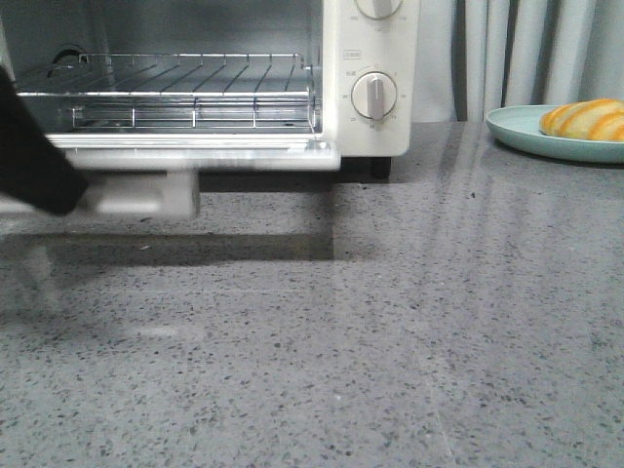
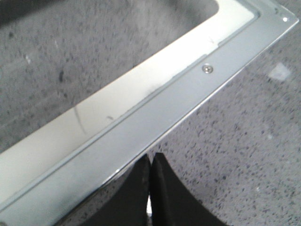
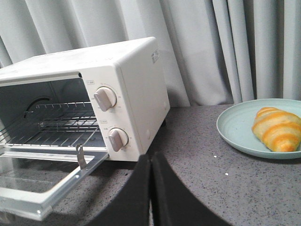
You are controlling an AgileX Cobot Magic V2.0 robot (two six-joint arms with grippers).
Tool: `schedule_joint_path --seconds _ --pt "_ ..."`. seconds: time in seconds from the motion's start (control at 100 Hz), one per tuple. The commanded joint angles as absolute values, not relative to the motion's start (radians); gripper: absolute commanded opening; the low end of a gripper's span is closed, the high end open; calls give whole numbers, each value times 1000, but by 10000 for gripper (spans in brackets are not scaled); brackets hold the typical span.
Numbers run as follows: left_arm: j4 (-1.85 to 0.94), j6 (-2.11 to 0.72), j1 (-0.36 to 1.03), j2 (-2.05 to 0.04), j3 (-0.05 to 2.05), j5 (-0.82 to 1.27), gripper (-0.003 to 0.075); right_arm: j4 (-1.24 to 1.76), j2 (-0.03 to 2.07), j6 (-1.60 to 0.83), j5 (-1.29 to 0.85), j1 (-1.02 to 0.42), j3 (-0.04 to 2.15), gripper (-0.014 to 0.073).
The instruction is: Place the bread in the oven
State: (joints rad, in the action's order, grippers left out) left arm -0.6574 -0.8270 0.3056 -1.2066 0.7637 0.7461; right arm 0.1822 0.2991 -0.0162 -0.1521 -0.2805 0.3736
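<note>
The cream-white oven (image 1: pixel 375 58) stands at the back left with its door (image 1: pixel 195 156) folded down and the wire rack (image 1: pixel 166 88) bare. The bread (image 1: pixel 587 119), golden-orange with pale stripes, lies on a pale green plate (image 1: pixel 517 127) at the back right. It also shows in the right wrist view (image 3: pixel 277 130), with the oven (image 3: pixel 136 80) to one side. My left gripper (image 2: pixel 150 160) is shut and empty, just off the open door's metal edge (image 2: pixel 188 99). My right gripper (image 3: pixel 150 157) is shut and empty, above the counter between oven and plate.
The grey speckled counter (image 1: pixel 390 341) spreads in front of the oven. Grey curtains (image 1: pixel 526 49) hang behind. The oven's two round dials (image 1: pixel 374 96) face forward. My left arm (image 1: pixel 29 156) shows dark at the left edge, in front of the door.
</note>
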Motion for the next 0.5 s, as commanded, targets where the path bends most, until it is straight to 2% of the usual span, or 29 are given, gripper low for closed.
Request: schedule_joint_path --seconds 0.0,0.17,0.34,0.49 --pt "-694 -815 303 -1187 779 622 -22 177 316 -22 -64 -281 411 -69" --pt "-694 -817 303 -1187 776 626 -22 177 316 -22 -98 -281 411 -69" --pt "-694 -815 303 -1184 776 689 -22 183 318 -22 -222 -281 445 -68" --pt "-728 -811 303 -1091 776 691 -22 127 351 -22 -289 -279 542 -63"
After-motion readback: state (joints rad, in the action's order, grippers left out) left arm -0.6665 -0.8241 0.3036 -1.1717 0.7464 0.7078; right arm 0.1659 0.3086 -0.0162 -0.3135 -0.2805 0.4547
